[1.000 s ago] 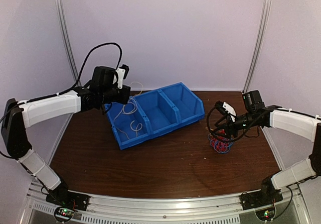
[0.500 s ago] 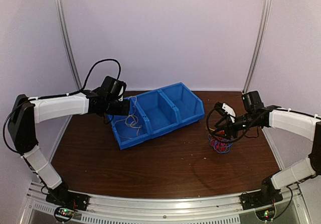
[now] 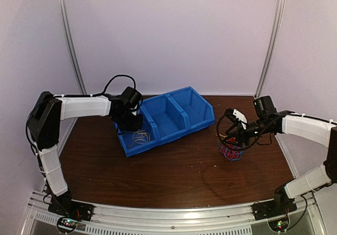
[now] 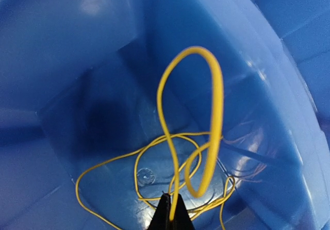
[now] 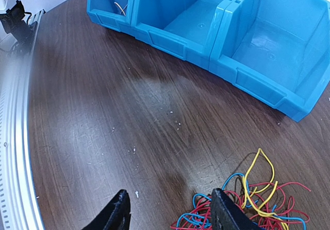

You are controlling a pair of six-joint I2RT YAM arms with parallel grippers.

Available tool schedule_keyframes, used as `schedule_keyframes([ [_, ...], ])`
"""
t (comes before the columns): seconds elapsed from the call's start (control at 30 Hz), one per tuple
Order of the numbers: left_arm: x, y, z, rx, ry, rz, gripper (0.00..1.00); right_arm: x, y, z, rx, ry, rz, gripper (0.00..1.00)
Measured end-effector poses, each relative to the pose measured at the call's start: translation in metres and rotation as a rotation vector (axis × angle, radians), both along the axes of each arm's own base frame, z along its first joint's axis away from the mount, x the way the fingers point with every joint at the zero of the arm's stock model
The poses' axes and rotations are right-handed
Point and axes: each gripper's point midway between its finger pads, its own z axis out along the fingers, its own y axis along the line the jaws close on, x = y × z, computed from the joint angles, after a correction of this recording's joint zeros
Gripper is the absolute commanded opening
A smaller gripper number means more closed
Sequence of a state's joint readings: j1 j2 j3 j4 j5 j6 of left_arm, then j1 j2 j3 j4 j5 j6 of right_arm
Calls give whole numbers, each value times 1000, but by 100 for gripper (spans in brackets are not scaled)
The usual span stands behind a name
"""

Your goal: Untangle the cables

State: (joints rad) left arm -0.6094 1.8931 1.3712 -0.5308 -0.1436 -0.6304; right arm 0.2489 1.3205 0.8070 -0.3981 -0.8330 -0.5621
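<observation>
From above, my left claw [image 3: 135, 125] dips into the end compartment of the blue bin [image 3: 158, 144]. My right claw [image 3: 233, 136] hovers over the red, blue and yellow tangle [image 3: 230, 152] on the bench [image 3: 174, 177].

Left wrist: the claw is clenched on a yellow wire [image 4: 214, 111] that loops just ahead.

Right wrist: the claw is released, with the tangle at its tips.

I judge one wire nearly sorted and most still left.

Back wall [image 3: 168, 35]: plain, pale lilac-white, evenly lit. Two aluminium uprights [image 3: 69, 45] rise against it, one on the left and one on the right. Worktop [image 3: 174, 166]: dark brown wood grain, scuffed, dotted with white specks [image 5: 175, 119], with a dull sheen mid-surface. Slotted aluminium rail [image 3: 174, 214] runs along the near edge.
</observation>
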Motion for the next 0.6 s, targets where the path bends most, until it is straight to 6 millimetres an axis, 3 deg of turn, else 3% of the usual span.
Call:
schedule_keyframes([
  [0.07, -2, -1, 0, -3, 15, -1, 0, 0, 0, 0, 0, 1, 0, 54],
  [0.2, 3, -6, 9, -23, 1, -7, 44, 0, 0, 0, -1, -1, 2, 54],
  [0.27, 3, -7, 13, -29, -2, -7, 56, 0, 0, 0, -2, -3, 4, 54],
  [0.43, -2, -2, 31, -25, -8, -5, 64, 0, 0, 0, -4, -5, 6, 54],
  [0.6, -7, 10, 65, -19, -63, 14, 64, -1, 0, -1, -4, -5, 7, 54],
])
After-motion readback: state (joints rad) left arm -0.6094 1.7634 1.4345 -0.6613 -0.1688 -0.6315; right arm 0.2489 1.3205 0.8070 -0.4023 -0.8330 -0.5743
